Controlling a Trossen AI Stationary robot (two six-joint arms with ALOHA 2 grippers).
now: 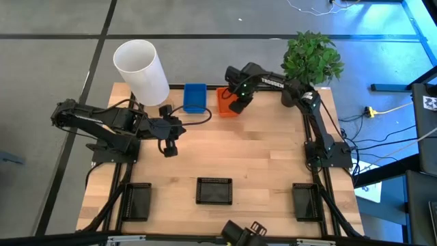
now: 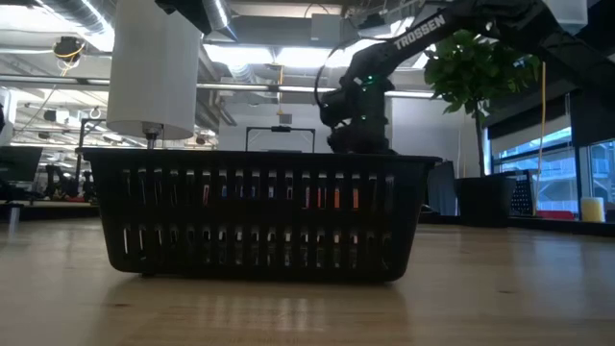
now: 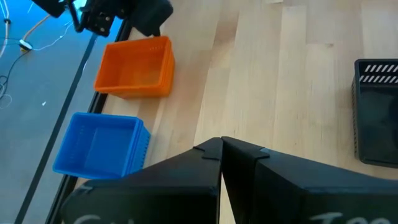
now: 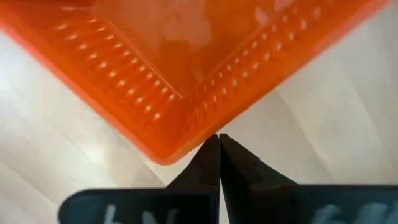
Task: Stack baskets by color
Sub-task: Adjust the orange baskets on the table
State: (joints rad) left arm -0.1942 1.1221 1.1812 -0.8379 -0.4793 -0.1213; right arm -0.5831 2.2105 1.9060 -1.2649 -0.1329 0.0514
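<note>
An orange basket (image 1: 222, 104) and a blue basket (image 1: 194, 98) rest side by side on their bottoms at the table's far edge. Both also show in the left wrist view, orange basket (image 3: 134, 68) and blue basket (image 3: 99, 146). Three black baskets sit along the near edge: left (image 1: 136, 200), middle (image 1: 214, 190), right (image 1: 305, 200). My right gripper (image 4: 219, 138) is shut and points down at one corner of the orange basket (image 4: 180, 93). My left gripper (image 3: 221, 146) is shut, holds nothing, and hangs above bare table left of centre (image 1: 169, 147). My right gripper's shut fingertips (image 4: 211, 149) stand right at the rounded corner of the orange basket's rim (image 4: 177, 152), coming from above. I cannot tell whether they touch it. The basket sits flat on the table.
A tall white cylinder (image 1: 140, 68) stands at the far left corner, next to the blue basket. A potted green plant (image 1: 313, 58) stands at the far right corner. The middle of the table (image 1: 232, 150) is bare wood. In the low view the middle black basket (image 2: 264, 216) fills the foreground.
</note>
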